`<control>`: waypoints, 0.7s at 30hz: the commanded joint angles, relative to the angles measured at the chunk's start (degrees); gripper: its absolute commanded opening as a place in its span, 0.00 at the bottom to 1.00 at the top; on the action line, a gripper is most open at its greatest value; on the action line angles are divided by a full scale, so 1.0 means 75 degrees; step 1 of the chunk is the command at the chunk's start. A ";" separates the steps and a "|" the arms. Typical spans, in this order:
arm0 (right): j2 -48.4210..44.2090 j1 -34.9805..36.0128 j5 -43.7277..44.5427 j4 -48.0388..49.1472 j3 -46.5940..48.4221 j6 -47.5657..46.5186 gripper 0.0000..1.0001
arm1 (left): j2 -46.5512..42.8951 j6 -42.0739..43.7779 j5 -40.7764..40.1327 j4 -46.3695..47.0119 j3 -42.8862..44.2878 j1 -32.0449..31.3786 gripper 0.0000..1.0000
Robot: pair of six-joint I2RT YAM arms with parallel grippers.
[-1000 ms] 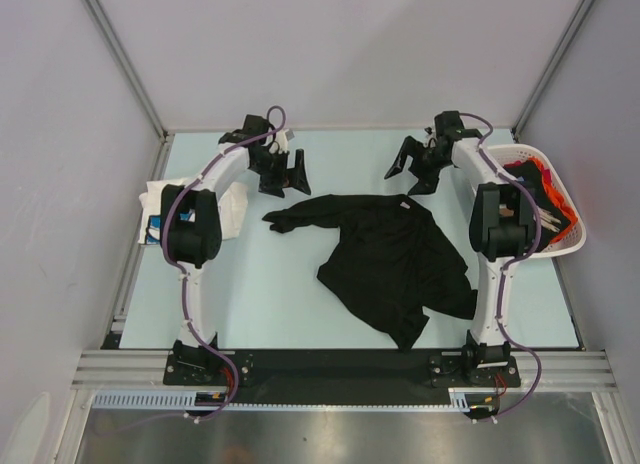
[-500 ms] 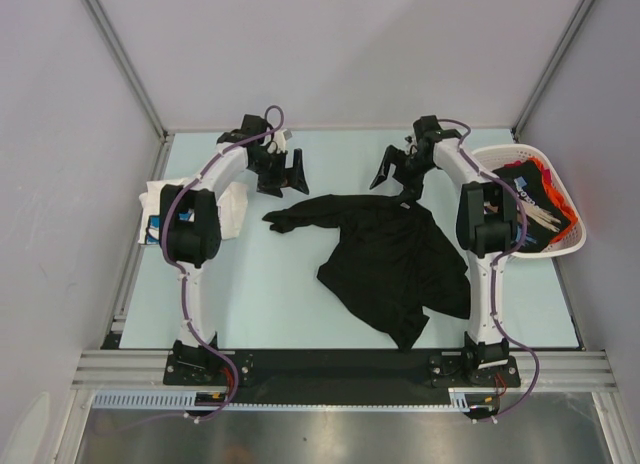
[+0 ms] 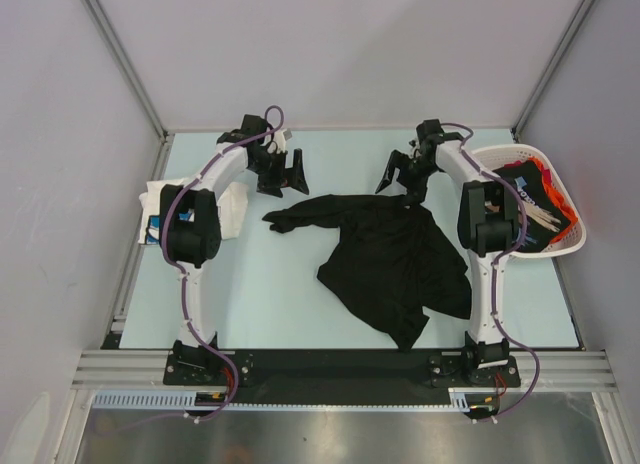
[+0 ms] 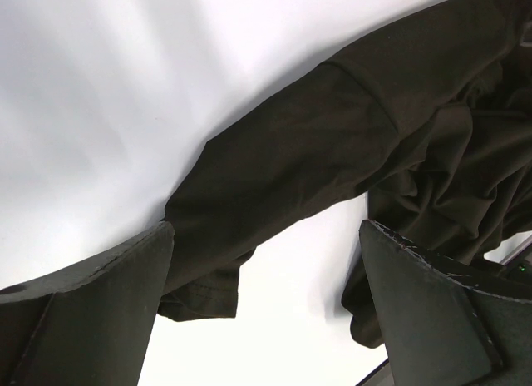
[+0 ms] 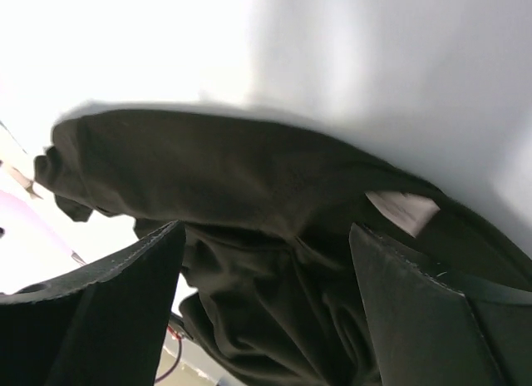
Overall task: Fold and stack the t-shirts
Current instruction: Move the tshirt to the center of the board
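A large black t-shirt [image 3: 390,259] lies crumpled in the middle of the table, one sleeve stretched left. My left gripper [image 3: 288,176] is open above the table just behind that sleeve; the sleeve [image 4: 283,170] shows between its fingers in the left wrist view. My right gripper [image 3: 402,174] is open just above the shirt's collar edge; the black cloth [image 5: 274,236] and a white neck label [image 5: 403,210] fill the right wrist view. A folded white printed t-shirt [image 3: 160,212] lies at the left edge. Dark and orange t-shirts [image 3: 535,189] sit in the basket.
A white slotted plastic basket [image 3: 570,242] stands at the right edge of the table. Grey walls close in the back and sides. The arm bases stand on a black strip at the near edge.
My right gripper has come down to the black shirt's collar edge. The left gripper and the shirt have not moved.
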 commanded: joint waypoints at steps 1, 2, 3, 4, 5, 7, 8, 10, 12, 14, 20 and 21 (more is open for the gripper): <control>0.0666 0.0256 -0.0429 0.0788 0.0290 0.0327 0.82 | -0.0321 0.0221 -0.0055 -0.0054 -0.0097 0.0040 1.00; 0.0878 0.0361 -0.0511 0.0823 0.0616 0.0362 0.80 | -0.0344 0.0233 -0.0055 -0.0078 -0.0132 0.0040 0.99; 0.1031 0.0397 -0.0524 0.0858 0.0793 0.0385 0.79 | -0.0391 0.0233 -0.0066 -0.0066 -0.0155 0.0040 1.00; 0.1148 0.0443 -0.0547 0.0940 0.0957 0.0432 0.74 | -0.0414 0.0244 -0.0089 -0.0078 -0.0179 0.0040 1.00; 0.1439 0.0525 -0.0582 0.0975 0.1365 0.0479 0.68 | -0.0449 0.0256 -0.0090 -0.0066 -0.0237 0.0040 1.00; 0.1699 0.0584 -0.0745 0.1046 0.1800 0.0654 0.32 | -0.0555 0.0268 -0.0055 -0.0066 -0.0319 0.0040 1.00; 0.1863 0.0585 -0.0746 0.0930 0.2104 0.0713 0.12 | -0.0613 0.0280 -0.0043 0.0038 -0.0459 0.0040 1.00; 0.1899 0.0631 -0.0606 0.0765 0.2867 0.0761 0.00 | -0.0731 0.0256 -0.0031 0.0086 -0.0553 0.0040 1.00; 0.1586 0.0655 -0.0349 0.0706 0.3219 0.0691 0.00 | -0.0882 0.0186 0.0039 0.0273 -0.0776 0.0052 1.00; 0.1152 0.0643 -0.0115 0.1009 0.3209 0.0586 0.00 | -0.0988 0.0128 0.0109 0.0530 -0.1009 0.0063 1.00; -0.0361 0.0596 0.0366 0.1831 0.3057 0.0409 0.00 | -0.0825 0.0045 0.0379 0.0707 -0.1105 0.0063 1.00; -0.0444 0.0596 0.0390 0.1854 0.3068 0.0421 0.00 | -0.0790 0.0080 0.0414 0.0719 -0.1116 0.0052 1.00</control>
